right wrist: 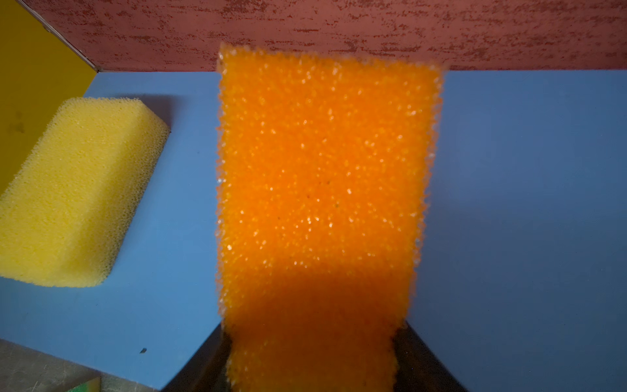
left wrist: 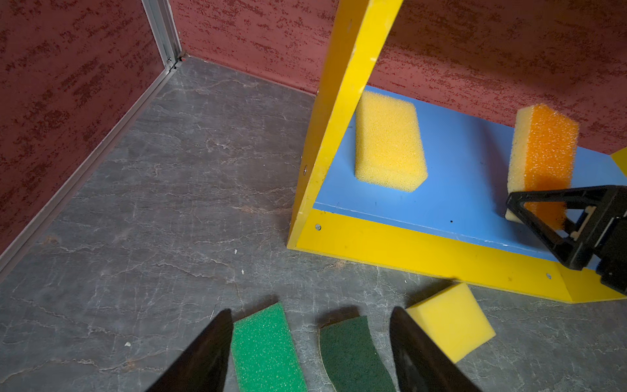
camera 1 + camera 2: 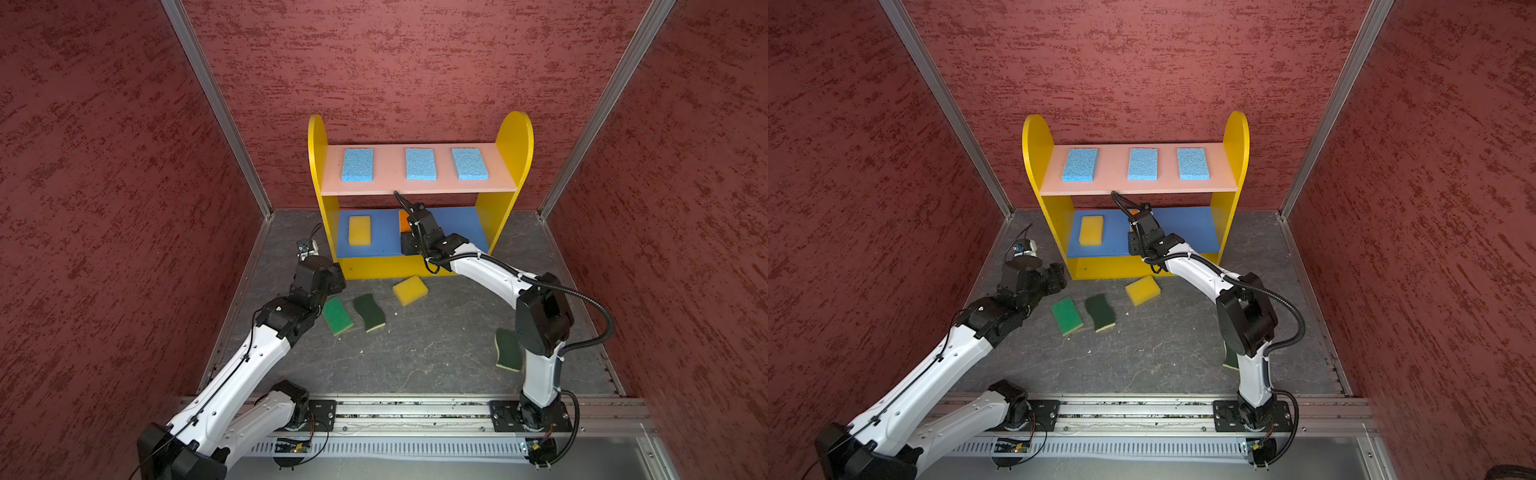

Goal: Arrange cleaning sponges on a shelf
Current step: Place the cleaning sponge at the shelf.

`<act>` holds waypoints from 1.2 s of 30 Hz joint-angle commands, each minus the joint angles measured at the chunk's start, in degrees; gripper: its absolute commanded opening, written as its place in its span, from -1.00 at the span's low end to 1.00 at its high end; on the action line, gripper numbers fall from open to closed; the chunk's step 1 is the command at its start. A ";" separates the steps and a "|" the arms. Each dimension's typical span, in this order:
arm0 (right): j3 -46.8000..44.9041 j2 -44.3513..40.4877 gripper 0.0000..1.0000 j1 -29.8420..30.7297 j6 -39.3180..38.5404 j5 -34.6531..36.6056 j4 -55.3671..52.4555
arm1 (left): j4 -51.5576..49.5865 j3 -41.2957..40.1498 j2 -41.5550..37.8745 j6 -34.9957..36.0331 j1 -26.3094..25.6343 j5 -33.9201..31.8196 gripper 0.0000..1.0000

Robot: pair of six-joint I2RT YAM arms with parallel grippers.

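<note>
Nine sponges are counted in all: three light blue sponges, two yellow sponges, one orange-topped sponge, one bright green sponge and two dark green wavy sponges. Only one shelf is seen.

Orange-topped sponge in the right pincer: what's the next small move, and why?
Probably lower the orange-topped sponge flat onto the blue lower board before releasing. The right pincer grips it tilted above that board, apart from the yellow sponge lying there, with bare board beneath.
</note>
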 commanded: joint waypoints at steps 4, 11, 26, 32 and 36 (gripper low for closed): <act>2.38 2.02 0.26 -1.84 1.81 2.41 -1.59 | 1.43 1.83 0.78 1.07 0.43 0.58 0.47; 2.44 2.30 0.27 -2.02 2.24 2.09 -2.05 | 1.52 1.84 1.32 0.91 0.53 0.91 0.47; 2.78 1.78 0.36 -2.01 2.43 0.17 -4.82 | 2.17 1.37 2.30 0.12 0.59 1.36 0.47; 2.82 1.40 0.41 -2.02 2.58 -1.20 -4.79 | 2.23 1.18 2.38 0.09 0.65 1.22 0.47; 2.78 1.42 0.42 -2.02 2.77 -2.61 -4.61 | 1.99 0.96 2.35 -0.08 0.61 1.10 0.47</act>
